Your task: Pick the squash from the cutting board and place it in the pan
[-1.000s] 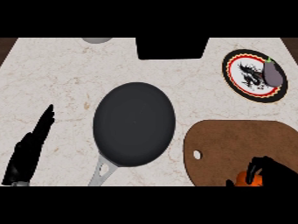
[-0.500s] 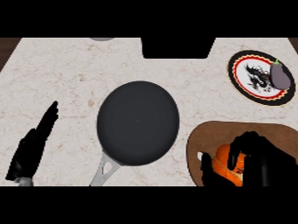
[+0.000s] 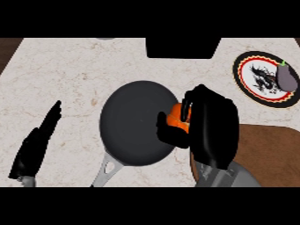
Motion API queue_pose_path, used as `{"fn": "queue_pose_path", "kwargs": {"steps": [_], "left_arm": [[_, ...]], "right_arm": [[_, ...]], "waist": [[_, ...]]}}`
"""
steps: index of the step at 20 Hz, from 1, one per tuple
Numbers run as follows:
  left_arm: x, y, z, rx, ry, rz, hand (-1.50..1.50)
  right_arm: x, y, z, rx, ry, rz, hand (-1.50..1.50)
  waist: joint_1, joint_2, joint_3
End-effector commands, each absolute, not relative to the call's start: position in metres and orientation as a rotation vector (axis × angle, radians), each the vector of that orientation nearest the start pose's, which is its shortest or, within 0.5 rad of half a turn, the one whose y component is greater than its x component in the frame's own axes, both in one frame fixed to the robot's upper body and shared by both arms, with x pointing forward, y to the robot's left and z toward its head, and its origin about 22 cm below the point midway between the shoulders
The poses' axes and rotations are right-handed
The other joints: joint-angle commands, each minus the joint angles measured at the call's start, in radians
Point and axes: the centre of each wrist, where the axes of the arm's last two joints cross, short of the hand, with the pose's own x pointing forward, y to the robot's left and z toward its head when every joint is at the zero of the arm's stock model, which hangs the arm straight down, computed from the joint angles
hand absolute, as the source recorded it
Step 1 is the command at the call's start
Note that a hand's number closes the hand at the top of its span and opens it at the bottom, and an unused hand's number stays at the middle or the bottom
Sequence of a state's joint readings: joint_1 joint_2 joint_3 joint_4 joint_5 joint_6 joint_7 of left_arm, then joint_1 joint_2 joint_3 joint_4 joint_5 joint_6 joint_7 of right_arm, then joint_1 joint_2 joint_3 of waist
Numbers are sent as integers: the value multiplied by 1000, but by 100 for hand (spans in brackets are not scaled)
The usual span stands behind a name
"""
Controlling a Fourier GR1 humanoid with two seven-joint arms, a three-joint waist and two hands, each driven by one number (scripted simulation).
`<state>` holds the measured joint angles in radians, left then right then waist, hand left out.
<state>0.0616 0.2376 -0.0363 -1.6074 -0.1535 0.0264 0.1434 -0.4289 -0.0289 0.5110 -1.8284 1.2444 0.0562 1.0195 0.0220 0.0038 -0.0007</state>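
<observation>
Squash (image 3: 176, 117): orange, off the board, over the pan's right rim, mostly hidden by our fingers.
Right hand (image 3: 210, 127): fingers and thumb curled round the squash.
Left hand (image 3: 36, 147): open, resting at the worktop's left.
Cutting board (image 3: 276, 147): lower right, partly under our right forearm.
Pan (image 3: 129, 127): we should carry on to its middle, lower, then release, so the squash cannot roll over the rim.
Plate (image 3: 240, 79): far right, holding an eggplant (image 3: 287, 75).
</observation>
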Motion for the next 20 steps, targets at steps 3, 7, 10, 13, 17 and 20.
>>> {"fn": "queue_pose_path", "kwargs": {"steps": [3,7,10,13,17,20], "left_arm": [[228,273,6,322,-1389,-294,0],[234,287,7,316,-1400,-287,0],[234,265,7,302,-1409,-300,0],[240,272,5,297,-1408,-303,0],[237,261,15,285,-1435,-332,0],[247,273,19,284,-1446,-341,0]], "right_arm": [[292,-44,116,-1024,-1386,519,150],[334,-43,93,-1013,-1331,580,150],[349,-34,76,-1010,-1243,655,150],[364,-27,70,-1001,-1210,715,150],[363,-51,61,-708,-1122,465,150],[361,-54,41,-640,-1082,390,-150]], "waist": [[23,7,1],[22,10,0],[34,11,1],[50,16,0],[78,25,4],[89,28,3]]}}
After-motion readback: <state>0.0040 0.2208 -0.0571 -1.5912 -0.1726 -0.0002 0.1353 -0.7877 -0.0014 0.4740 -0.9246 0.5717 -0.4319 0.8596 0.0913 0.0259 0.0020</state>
